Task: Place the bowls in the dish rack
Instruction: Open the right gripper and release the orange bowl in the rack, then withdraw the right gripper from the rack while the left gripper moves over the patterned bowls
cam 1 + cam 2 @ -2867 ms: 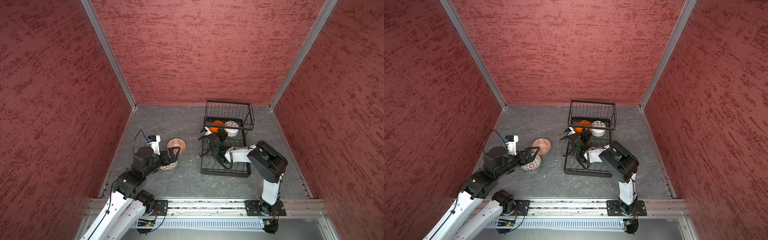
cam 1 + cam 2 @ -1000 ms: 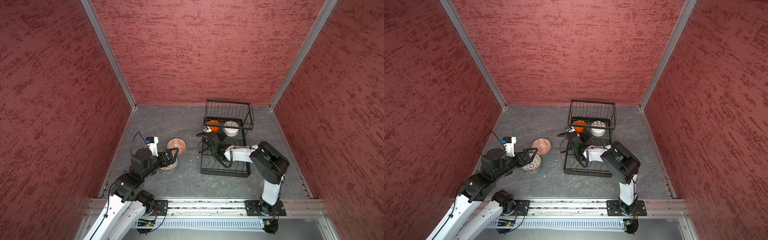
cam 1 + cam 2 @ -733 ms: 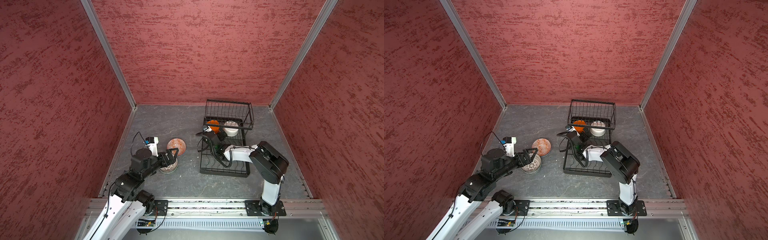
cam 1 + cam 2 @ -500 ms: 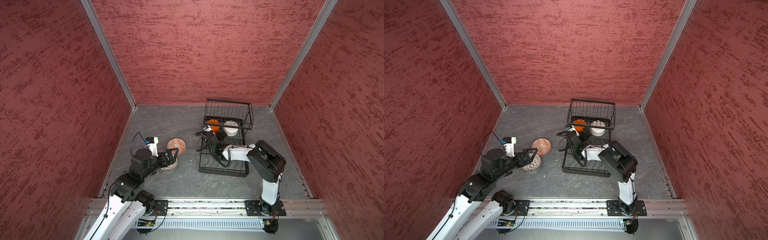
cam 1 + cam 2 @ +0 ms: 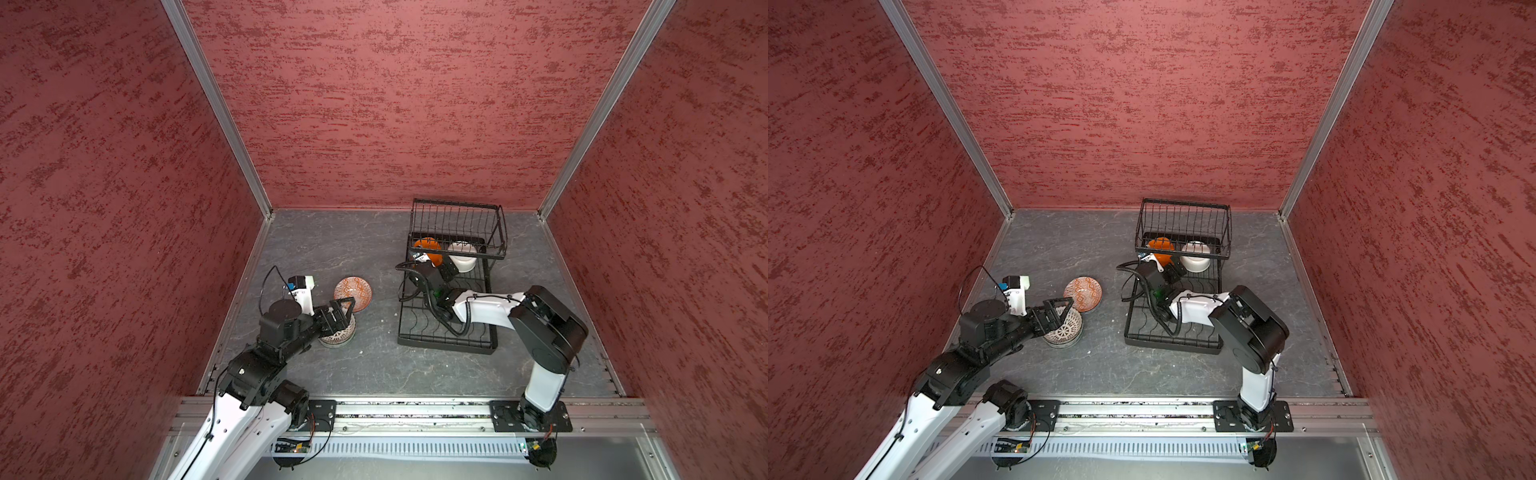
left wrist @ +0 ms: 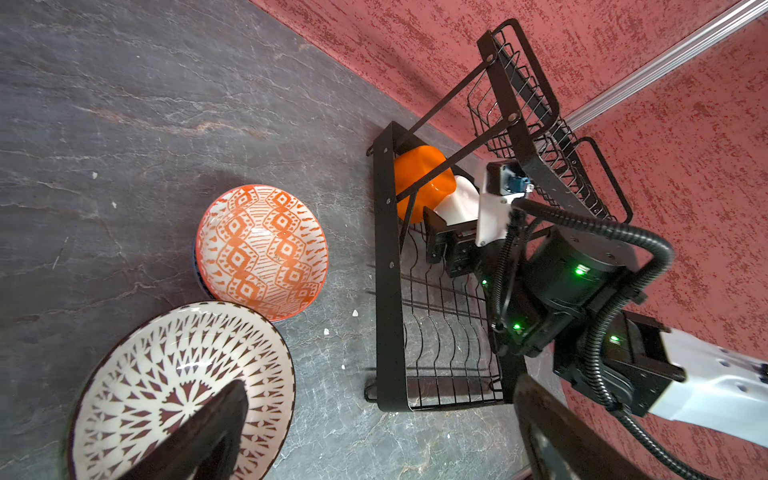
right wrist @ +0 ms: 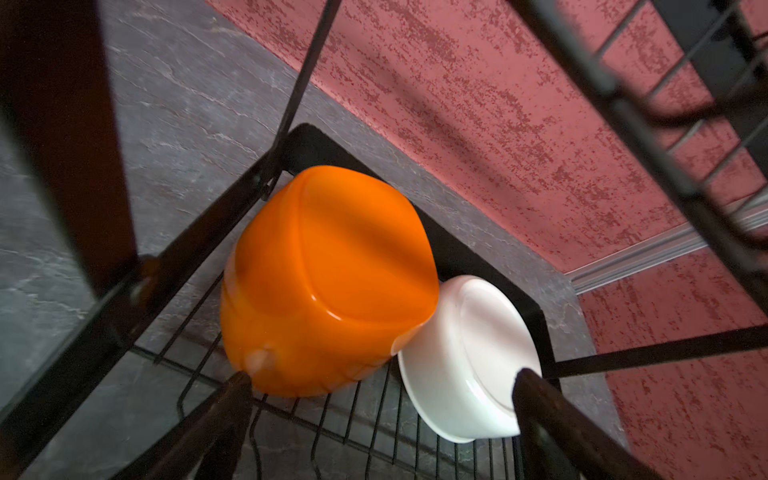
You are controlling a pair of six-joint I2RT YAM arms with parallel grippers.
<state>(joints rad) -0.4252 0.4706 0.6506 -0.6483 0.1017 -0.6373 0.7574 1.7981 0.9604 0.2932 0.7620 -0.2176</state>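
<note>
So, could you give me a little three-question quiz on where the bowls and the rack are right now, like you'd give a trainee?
1. True or false: the orange bowl sits in the raised basket of the dish rack.
2. How many bowls show inside the rack? A one, B two, C four.
3. Of the black-patterned bowl and the red-orange patterned bowl, which stands nearer the rack?
Key: 1 false, it lies on the lower tier, under the basket. 2 B, the orange one and a white bowl. 3 the red-orange patterned bowl.
</note>
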